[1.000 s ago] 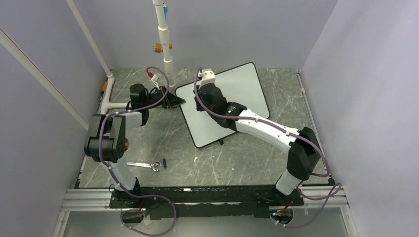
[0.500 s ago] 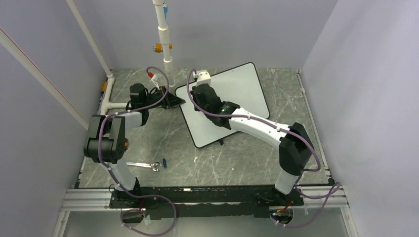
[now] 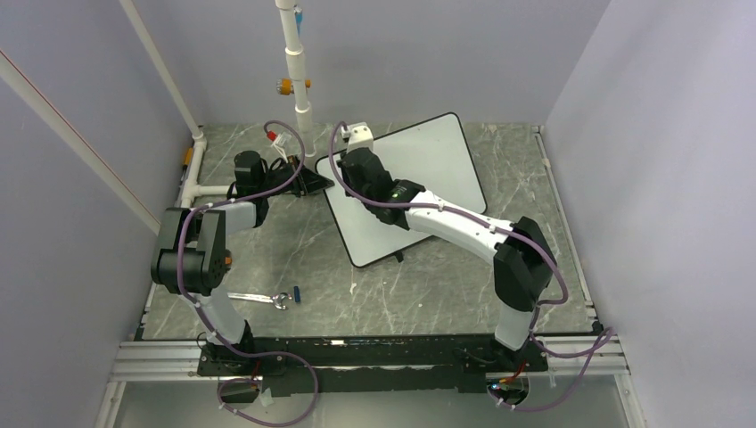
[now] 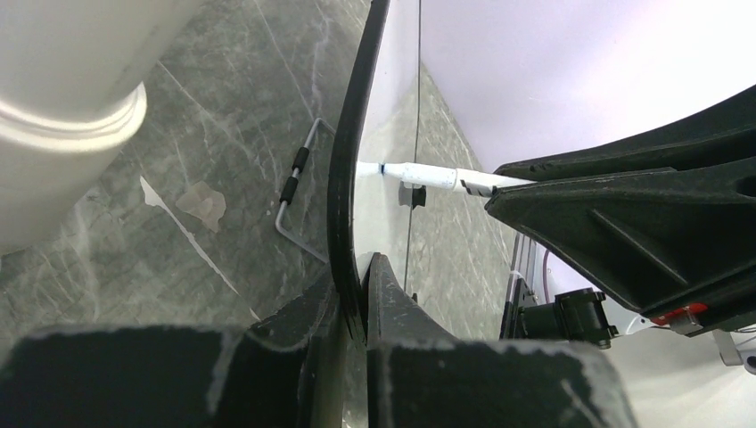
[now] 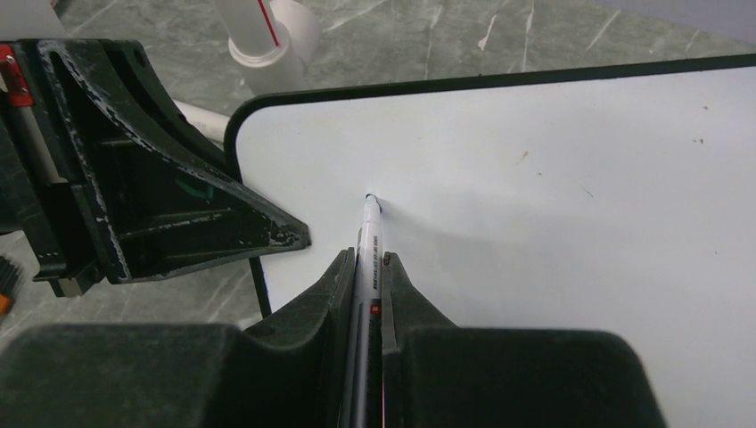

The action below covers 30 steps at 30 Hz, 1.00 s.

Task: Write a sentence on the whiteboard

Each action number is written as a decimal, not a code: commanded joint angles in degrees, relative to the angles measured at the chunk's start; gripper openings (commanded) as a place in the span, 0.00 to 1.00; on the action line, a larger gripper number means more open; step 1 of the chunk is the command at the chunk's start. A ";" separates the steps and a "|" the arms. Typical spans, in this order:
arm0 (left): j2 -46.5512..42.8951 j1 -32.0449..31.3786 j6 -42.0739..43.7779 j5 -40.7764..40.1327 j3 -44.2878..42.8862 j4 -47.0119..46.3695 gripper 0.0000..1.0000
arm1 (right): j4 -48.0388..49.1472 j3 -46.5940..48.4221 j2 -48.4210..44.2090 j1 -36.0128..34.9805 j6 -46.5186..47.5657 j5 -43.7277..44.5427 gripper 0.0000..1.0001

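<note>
The whiteboard [image 3: 432, 165] lies slanted at the back middle of the table. Its white face [image 5: 553, 196] is blank, and no sentence shows on it. My left gripper [image 3: 317, 184] is shut on the board's black-framed left edge [image 4: 343, 169], which runs edge-on between the jaws of that gripper [image 4: 361, 272]. My right gripper [image 5: 368, 260] is shut on a white marker [image 5: 369, 234]. The marker's tip touches the board near its upper-left corner. From above, the right gripper [image 3: 349, 174] hangs over that corner, close to the left one. The marker [image 4: 428, 176] also shows in the left wrist view.
A white pole [image 3: 299, 80] stands just behind the left gripper, and white pipes [image 3: 201, 169] run along the left wall. A metal tool [image 3: 258, 297] and a small blue cap [image 3: 297, 293] lie near the left arm's base. The board's wire stand [image 4: 299, 201] rests on the table.
My right arm has moved slightly left over the board, keeping the marker near the upper-left corner. The left arm and the board have not moved.
</note>
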State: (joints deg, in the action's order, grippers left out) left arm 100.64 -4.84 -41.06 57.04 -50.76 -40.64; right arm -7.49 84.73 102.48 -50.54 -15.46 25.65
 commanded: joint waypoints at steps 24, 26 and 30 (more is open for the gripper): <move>-2.31 -0.39 7.53 -1.55 -1.69 0.75 0.00 | 2.31 -5.18 -1.53 -2.47 -0.12 -3.69 0.00; -2.29 -0.35 7.55 -1.63 -1.67 0.76 0.00 | 2.40 -6.39 -2.12 -2.82 -0.47 -3.24 0.00; -2.44 -0.34 7.81 -1.69 -1.71 1.08 0.00 | 2.44 -8.51 -3.27 -3.59 -1.15 -1.86 0.00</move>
State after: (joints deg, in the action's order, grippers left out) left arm 100.53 -4.80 -40.27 55.86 -51.13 -38.20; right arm -4.29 78.74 100.84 -53.63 -15.64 23.03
